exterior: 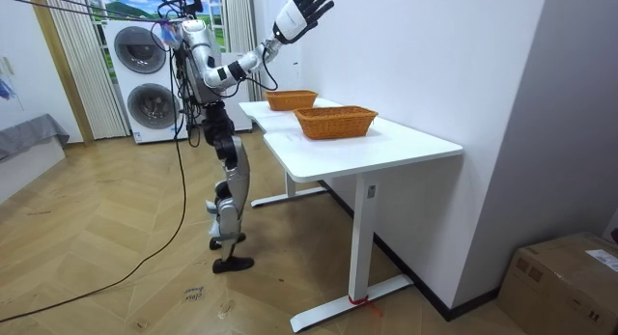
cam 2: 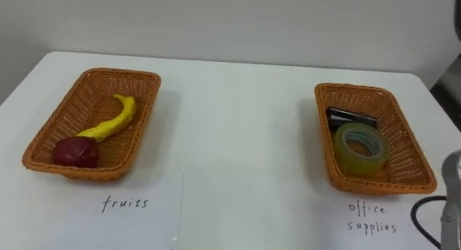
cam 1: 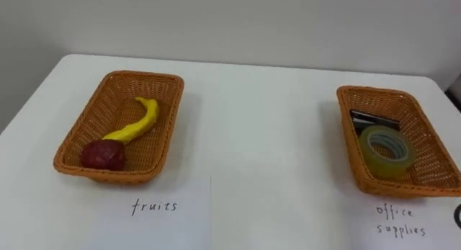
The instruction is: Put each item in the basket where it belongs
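Right hand point(exterior: 307, 9) hanging high, fingers spread, empty. Below it: fruit basket point(cam 1: 144, 76) holding banana point(cam 1: 137, 124), office basket point(cam 1: 374, 90) holding tape point(cam 1: 387, 150). Sorting prob done; nxt just lowering arm.

This is looking like a home's laundry corner: stacked washing machines point(exterior: 147, 79) are standing beside curtains point(exterior: 60, 69) on a wooden floor point(exterior: 106, 277).

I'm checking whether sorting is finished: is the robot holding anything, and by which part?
Nothing is held: the right hand is raised with fingers spread, empty. The banana lies in the fruit basket, the tape roll in the other basket.
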You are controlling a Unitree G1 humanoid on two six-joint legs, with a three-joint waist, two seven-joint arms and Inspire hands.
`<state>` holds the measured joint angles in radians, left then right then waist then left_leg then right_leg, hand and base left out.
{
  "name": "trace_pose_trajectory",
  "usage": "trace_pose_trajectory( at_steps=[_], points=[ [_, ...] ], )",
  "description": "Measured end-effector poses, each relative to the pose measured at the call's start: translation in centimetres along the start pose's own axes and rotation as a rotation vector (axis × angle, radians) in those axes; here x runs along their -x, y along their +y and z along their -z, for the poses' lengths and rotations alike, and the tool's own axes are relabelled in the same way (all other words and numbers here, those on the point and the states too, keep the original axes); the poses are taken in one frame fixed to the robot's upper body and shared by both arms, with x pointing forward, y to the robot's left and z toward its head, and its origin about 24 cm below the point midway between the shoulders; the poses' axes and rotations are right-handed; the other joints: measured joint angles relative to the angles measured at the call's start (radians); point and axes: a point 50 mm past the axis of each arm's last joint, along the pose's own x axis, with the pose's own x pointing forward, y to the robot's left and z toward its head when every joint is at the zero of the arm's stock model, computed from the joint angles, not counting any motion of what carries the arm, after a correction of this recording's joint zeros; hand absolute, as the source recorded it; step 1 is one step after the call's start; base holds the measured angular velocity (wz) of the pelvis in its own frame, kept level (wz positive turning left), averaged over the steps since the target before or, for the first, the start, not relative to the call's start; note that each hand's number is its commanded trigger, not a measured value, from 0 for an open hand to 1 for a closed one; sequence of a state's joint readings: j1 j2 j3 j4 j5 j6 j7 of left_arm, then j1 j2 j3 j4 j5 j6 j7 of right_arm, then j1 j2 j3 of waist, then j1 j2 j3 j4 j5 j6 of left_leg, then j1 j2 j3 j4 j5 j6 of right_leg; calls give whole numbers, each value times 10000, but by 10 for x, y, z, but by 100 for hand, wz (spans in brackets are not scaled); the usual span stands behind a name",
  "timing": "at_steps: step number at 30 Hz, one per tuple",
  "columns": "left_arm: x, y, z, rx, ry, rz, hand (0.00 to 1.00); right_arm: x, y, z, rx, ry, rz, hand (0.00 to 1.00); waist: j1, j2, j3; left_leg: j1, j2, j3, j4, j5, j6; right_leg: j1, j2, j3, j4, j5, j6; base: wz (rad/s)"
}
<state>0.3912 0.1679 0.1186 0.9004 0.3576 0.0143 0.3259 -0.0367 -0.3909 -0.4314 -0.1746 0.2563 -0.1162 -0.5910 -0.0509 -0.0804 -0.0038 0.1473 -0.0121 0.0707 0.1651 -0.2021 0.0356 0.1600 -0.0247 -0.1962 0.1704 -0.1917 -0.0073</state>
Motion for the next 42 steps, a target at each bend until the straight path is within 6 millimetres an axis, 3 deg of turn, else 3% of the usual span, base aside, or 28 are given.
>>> trace_pose_trajectory(
  at_steps=[6, 9, 15, 18, 21, 24, 26, 31, 37, 40, 42],
  points=[
    [4, 0, 10, -68, 261, -257, 0, 18, -54, 22, 350, 1622, 1994, 0, -48, -21, -22, -16, 8, 80, -12, -117, 1, 14, 38, 61, -7, -3, 5, -4],
    [4, 1, 13, -24, 364, -344, 0, 37, -75, 36, 597, 2589, 3092, 0, -218, 62, 16, -42, 52, 88, -8, -141, 1, -94, 41, 68, -8, -3, 6, 0],
    [5, 0, 11, 124, 321, -495, 0, 72, -121, 71, 149, 5091, 5963, 0, -441, 260, -3, -134, 50, 157, 22, -203, 6, -178, 56, 290, -15, -30, 16, -6],
    [4, 0, 9, 509, 339, -504, 0, 102, -144, 101, 286, 6894, 7627, 0, -625, 281, 3, -185, -1, 138, 49, -202, 5, -223, 58, 320, -12, -44, 11, 0],
    [1, 0, 1, 980, 265, -481, 0, 150, -174, 128, 539, 9045, 9761, 0, -714, 268, -22, -216, -3, 128, 42, -201, 5, -229, 56, 342, 5, -85, 13, 1],
    [2, -2, 0, 1018, 283, -427, 0, 181, -185, 137, 849, 10087, 10839, 0, -824, 339, -38, -267, -11, 104, 44, -200, 5, -279, 62, 332, 9, -85, 13, 1],
    [2, -7, -4, 1231, 250, -284, 0, 211, -194, 144, 1393, 11086, 11711, 0, -820, 345, -91, -355, -14, 155, 33, -200, 4, -355, 64, 365, 45, -85, 11, -5],
    [3, -11, -4, 1268, 332, 101, 0, 256, -211, 147, 2356, 12495, 12752, 0, -819, 425, -74, -344, -17, 176, 57, -204, 6, -387, 74, 460, 63, -101, 17, -5],
    [6, -21, 3, 1067, 752, 1046, 0, 314, -214, 151, 2554, 14991, 11974, 0, -784, 450, -72, -325, -18, 81, 67, -231, 11, -323, 59, 456, 11, -152, 31, 5],
    [6, -22, 6, 782, 949, 1254, 0, 328, -204, 157, 3267, 16392, 8906, 0, -702, 463, -69, -292, -6, 119, 96, -237, 6, -340, 62, 480, 18, -180, 33, -4],
    [6, -24, 7, 739, 1013, 1348, 0, 331, -199, 160, 4421, 17074, 5861, 0, -420, 510, -62, -193, 1, 246, 61, -248, 0, -326, 87, 583, 28, -174, 27, -17]
  ],
)
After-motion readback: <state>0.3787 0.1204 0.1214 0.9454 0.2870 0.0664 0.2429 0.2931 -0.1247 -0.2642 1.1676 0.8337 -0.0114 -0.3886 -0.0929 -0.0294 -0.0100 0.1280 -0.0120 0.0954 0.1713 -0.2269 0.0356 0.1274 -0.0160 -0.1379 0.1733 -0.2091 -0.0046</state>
